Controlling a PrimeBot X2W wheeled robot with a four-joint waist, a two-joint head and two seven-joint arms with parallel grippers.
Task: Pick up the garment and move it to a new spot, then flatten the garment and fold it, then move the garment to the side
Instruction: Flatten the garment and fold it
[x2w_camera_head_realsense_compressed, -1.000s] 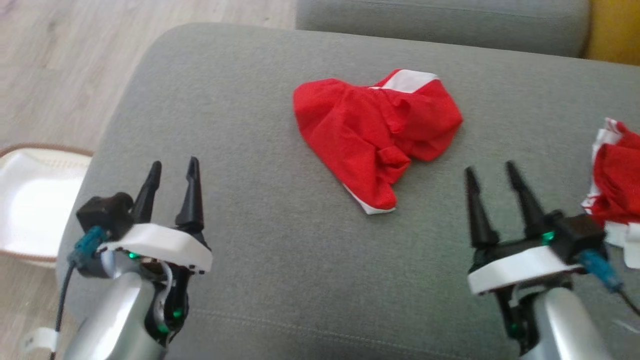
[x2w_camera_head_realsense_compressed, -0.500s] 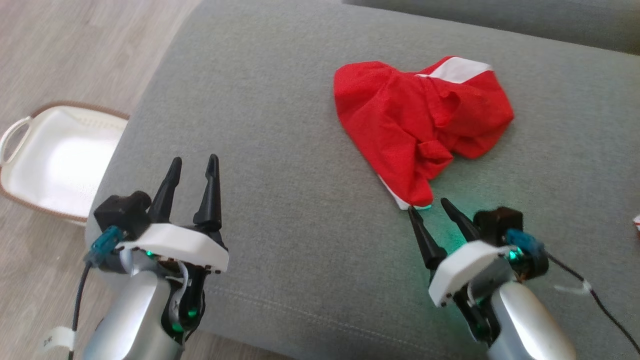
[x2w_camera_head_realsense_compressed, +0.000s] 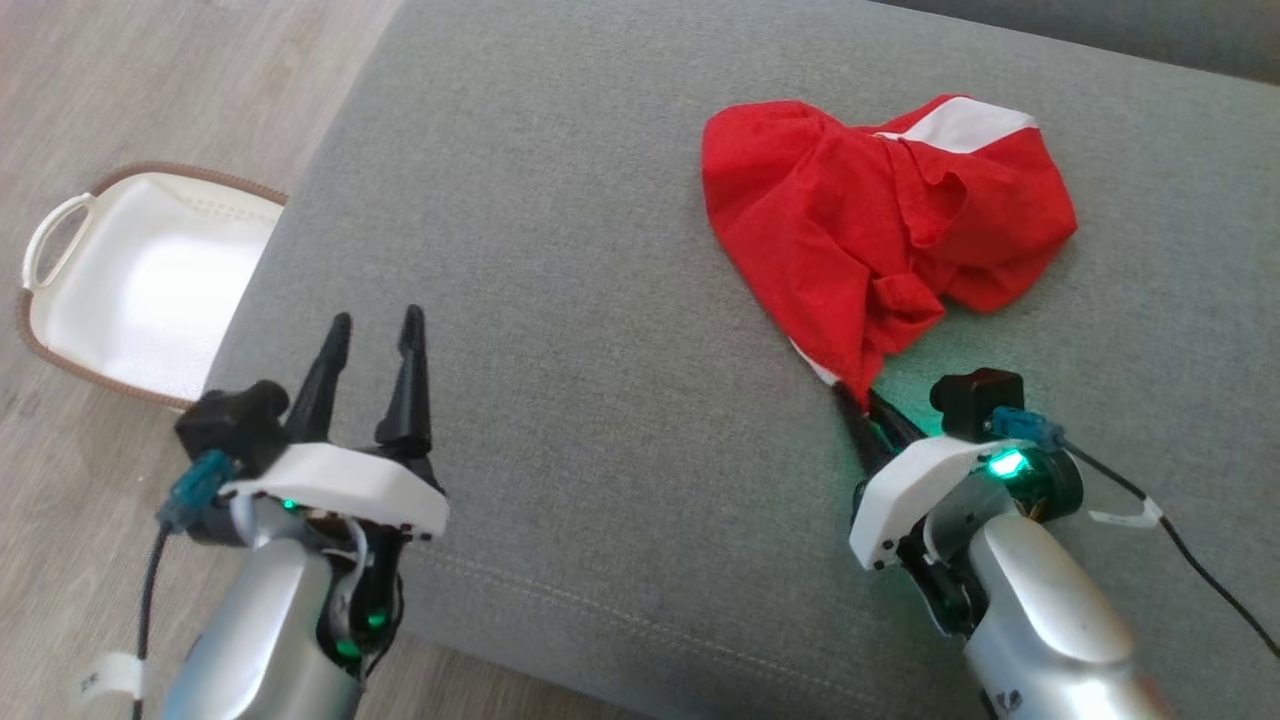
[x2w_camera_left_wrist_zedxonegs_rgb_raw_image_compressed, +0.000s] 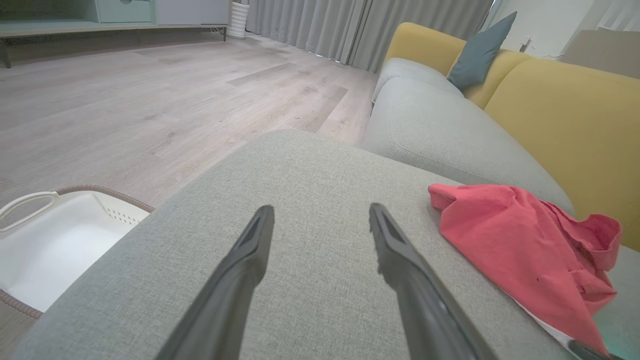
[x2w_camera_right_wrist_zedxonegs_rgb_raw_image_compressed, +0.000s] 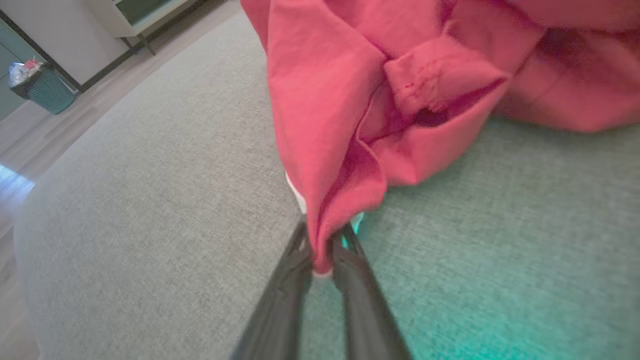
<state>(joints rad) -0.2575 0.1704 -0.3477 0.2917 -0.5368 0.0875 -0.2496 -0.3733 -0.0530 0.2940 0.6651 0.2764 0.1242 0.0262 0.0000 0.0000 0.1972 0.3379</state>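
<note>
I am on the first step, picking up the garment (x2w_camera_head_realsense_compressed: 880, 240). It lies crumpled, red with white trim, on the grey sofa cushion (x2w_camera_head_realsense_compressed: 560, 300), over toward my right side and well apart from the white basket (x2w_camera_head_realsense_compressed: 130, 280) on the floor to the left.

My right gripper (x2w_camera_right_wrist_zedxonegs_rgb_raw_image_compressed: 322, 252) has its jaws pinched together on the garment's near corner, the pointed end with the white hem. In the right wrist view the fabric is squeezed between the two tips. The rest of the garment rests on the cushion, so I judge that nothing is lifted yet. My left gripper (x2w_camera_head_realsense_compressed: 372, 325) hovers over bare cushion, well apart from the garment, jaws wide apart and holding nothing.

Next, I think, I need to raise the right arm and carry the garment to a fresh spot on the cushion. The hold is on a thin corner only, so a slow lift seems wise, since the corner could slip out. The left gripper is free to take another edge for flattening.
</note>
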